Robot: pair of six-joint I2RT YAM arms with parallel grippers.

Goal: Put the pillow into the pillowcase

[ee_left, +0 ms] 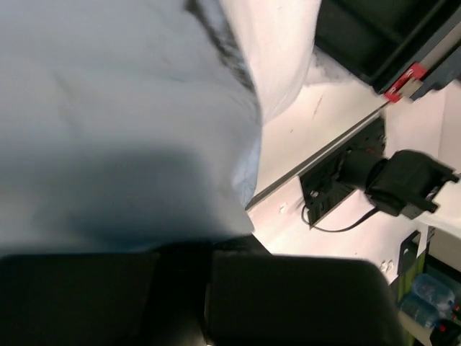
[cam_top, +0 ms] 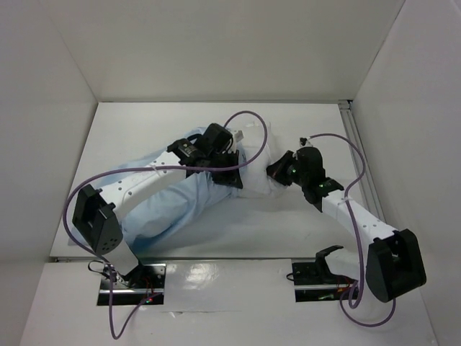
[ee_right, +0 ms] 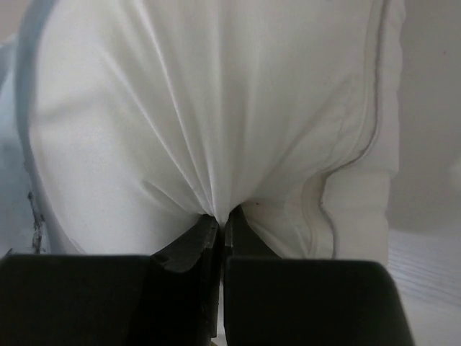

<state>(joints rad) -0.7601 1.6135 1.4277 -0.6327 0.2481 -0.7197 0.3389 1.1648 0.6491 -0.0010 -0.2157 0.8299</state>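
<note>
We're holding the pillow (ee_right: pixel 216 108) w/ the right hand (ee_right: pixel 221 225), its fingers pressed together on a small pinch of the white cover, pleats fanning out from the nip. The left hand (ee_left: pixel 209 263) is closed too. The pillowcase (ee_left: pixel 108 108) cloth is running right down onto it, so we're judging it's clamped on the blue cloth near the mouth, tho the contact itself is sitting in shadow.

The pillow is lying about mid-bench (cam_top: pixel 302 223), nearer the far edge. Its left part looks to be sitting inside the blue sack and its right end is showing bare. The pillowcase is trailing off toward the near left corner.

Risks as we're judging them:
- **Grip:** the right pinch is taking only a thin fold, no stuffing, so a hard push is prob. pulling the cover out of the fingers or just bunching it.
- **Mouth:** w/ a plump pillow and a limp sack, the mouth could be catching on a corner and rolling back instead of riding over.
- **Timing:** if the left is pulling out of step w/ the right, we're dragging the whole lot across the bench, not sleeving it.
- **Crowding:** both hands are working close together, w/ the cables (cam_top: pixel 248 115) looping above the cloth, so a snag or a bump is possible.
</note>
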